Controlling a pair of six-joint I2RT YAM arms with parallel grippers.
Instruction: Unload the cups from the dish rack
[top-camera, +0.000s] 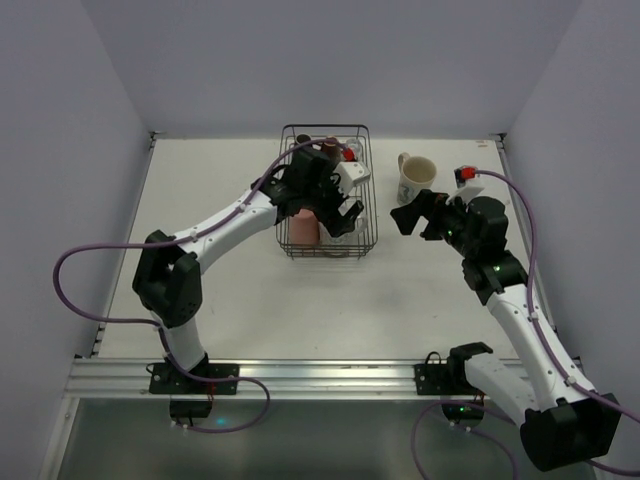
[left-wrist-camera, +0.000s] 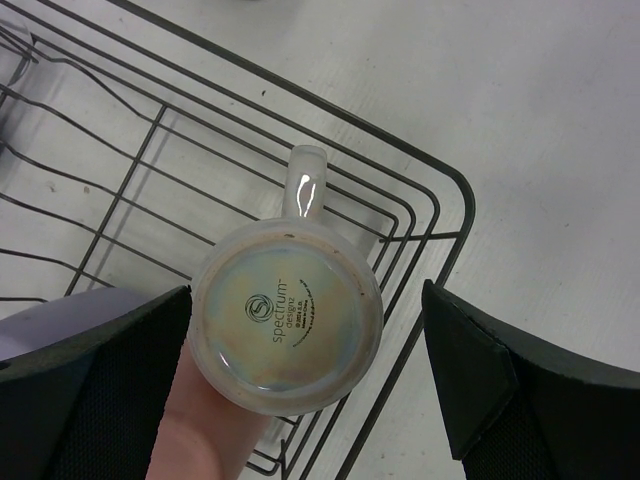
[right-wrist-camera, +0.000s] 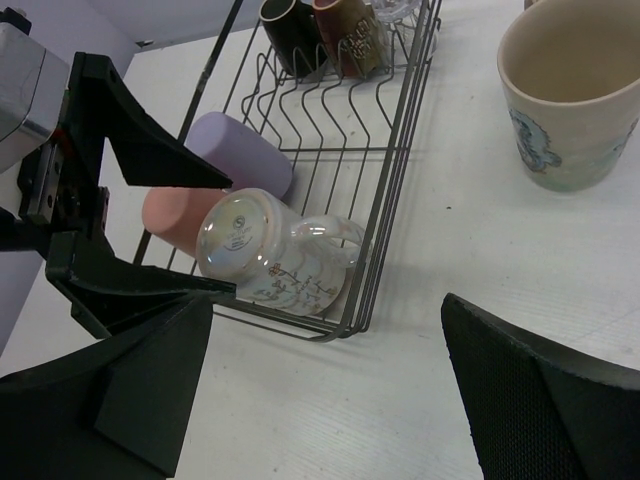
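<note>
Dish rack (top-camera: 372, 200): black wire basket, standing on the far middle of the white table (top-camera: 250, 300).

Contents, near end:
- Pearly mug (right-wrist-camera: 270, 255) with a flower print, on its side in the near right corner, handle towards the rack's right wall.
- Pink tumbler (right-wrist-camera: 165, 215), on its side, touching the mug's left.
- Lavender tumbler (right-wrist-camera: 245, 150), on its side, just beyond the pink one.

Contents, far end: black mug (right-wrist-camera: 290, 30) and brown mug (right-wrist-camera: 350, 35), side by side.

Outside the rack: cream printed mug (top-camera: 415, 178), upright on the table just right of the rack.

Left gripper (left-wrist-camera: 305, 300): above the rack's near end, jaws wide apart, one finger on either side of the pearly mug's base; contact cannot be told.

Right gripper (right-wrist-camera: 325, 340): over the table right of the rack, jaws wide apart, holding nothing.
</note>
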